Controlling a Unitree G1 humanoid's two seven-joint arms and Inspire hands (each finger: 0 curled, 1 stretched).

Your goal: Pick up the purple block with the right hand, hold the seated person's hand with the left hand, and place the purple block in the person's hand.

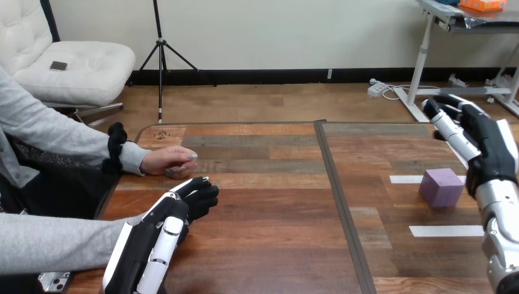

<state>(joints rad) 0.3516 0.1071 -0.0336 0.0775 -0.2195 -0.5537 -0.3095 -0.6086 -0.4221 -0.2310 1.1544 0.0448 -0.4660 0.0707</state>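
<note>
i see the purple block (441, 187) sitting flat on the table (275, 214) at the right of the frame, a little below mid-height, between two white tape strips (447, 231). it stands alone with nothing leaning on it. my right hand (483, 144) hangs above and just to the right of it, fingers long and only loosely bent, pointing toward the upper left, with nothing in them and not touching the block. my left hand (183, 211) is at the lower left, palm turned inward, fingers relaxed with a slight curl at the tips, empty. it lies just below the person's hand (168, 161) with a gap of bare wood between the two. that hand rests knuckles-up on the table at mid-left, loosely closed, so there is no open palm yet to drop anything into. i judge the block to be a small rigid cube, probably foam or light wood: light, stiff, not fragile, with matte faces that should not slip much. i would take it across two opposite side faces, thumb on one and fingers on the other, near the middle of its height so it does not pivot. the top face and the side toward me look free. its sharp edges could make it twist if my pinch lands off-centre.
</note>
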